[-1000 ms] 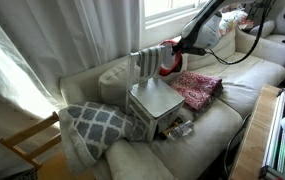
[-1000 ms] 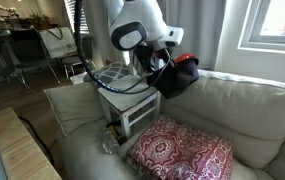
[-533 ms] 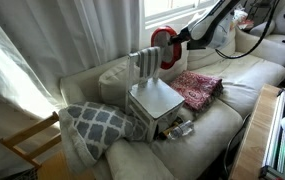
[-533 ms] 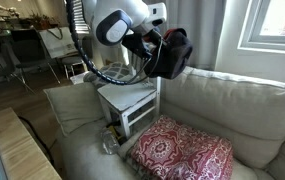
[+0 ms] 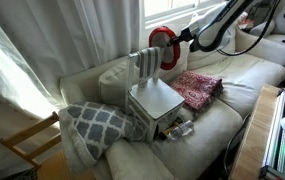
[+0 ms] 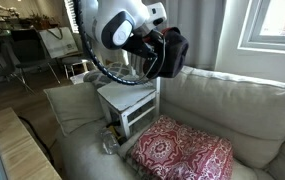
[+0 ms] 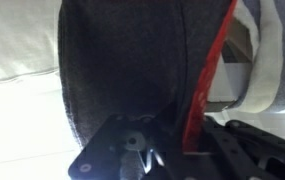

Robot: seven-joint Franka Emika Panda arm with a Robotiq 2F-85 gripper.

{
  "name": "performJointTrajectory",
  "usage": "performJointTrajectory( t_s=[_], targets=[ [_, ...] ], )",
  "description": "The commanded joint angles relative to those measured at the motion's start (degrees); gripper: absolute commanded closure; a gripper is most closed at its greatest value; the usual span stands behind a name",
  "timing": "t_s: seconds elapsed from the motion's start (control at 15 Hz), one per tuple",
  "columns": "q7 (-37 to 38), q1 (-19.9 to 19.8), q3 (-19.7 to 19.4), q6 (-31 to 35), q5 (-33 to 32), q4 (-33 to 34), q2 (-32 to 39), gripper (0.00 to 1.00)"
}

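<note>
Red-and-dark fabric item (image 5: 162, 42) sits pinched in the nearly shut jaws, up in the air. We see its long axis run straight out ahead of the jaws. White chair (image 5: 154, 100) stands below them.

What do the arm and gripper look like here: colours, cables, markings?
The arm is white with rounded links and a dark round joint cap; black cables loop beneath it. The gripper is black, its body showing a screw head in the wrist view. No markings are legible.
</note>
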Motion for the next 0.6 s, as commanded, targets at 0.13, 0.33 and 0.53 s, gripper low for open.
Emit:
performJointTrajectory(
  t_s=[0.13,0.33,0.53],
  targets=[
    [-2.2,-3.38,0.78,2.99,-16.39,-3.43,0.52,0.97],
    [-2.82,-5.8,1.73,2.15,-25.88,-5.27,0.67,0.97],
    [-2.82,-7.77,1.71,0.68,-33.92,-6.6,0.1,0.97]
  ],
)
